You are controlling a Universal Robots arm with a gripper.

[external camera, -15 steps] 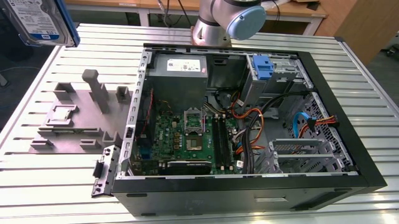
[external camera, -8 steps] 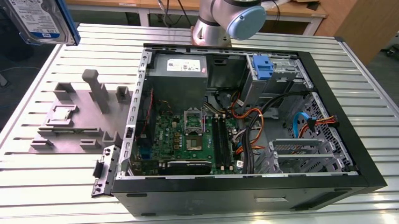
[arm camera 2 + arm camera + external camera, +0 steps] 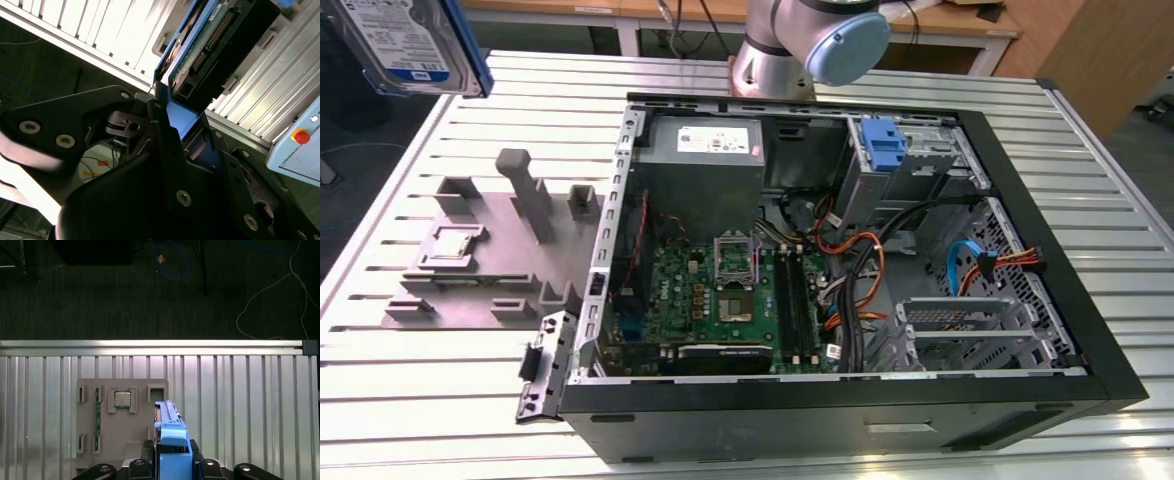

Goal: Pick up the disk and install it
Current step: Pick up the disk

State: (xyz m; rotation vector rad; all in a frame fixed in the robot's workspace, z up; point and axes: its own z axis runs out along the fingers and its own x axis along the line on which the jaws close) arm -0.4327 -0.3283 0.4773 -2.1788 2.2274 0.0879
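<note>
Exterior view, disk [image 3: 416, 45] cut off at corner, second wrist view, claw [image 3: 181, 125] clamped on it

Arm [image 3: 771, 55]: silver-grey metal joint housing, round pale-blue end cap [image 3: 847, 45]. Gripper [image 3: 172, 112]: matte black all over, built from flat angular link plates [image 3: 75, 112] with rounded corners, stacked in layers. Bright silver screw heads [image 3: 183, 198] at link ends, some paired. First wrist view: same black links, round silver pins [image 3: 104, 468].
</note>
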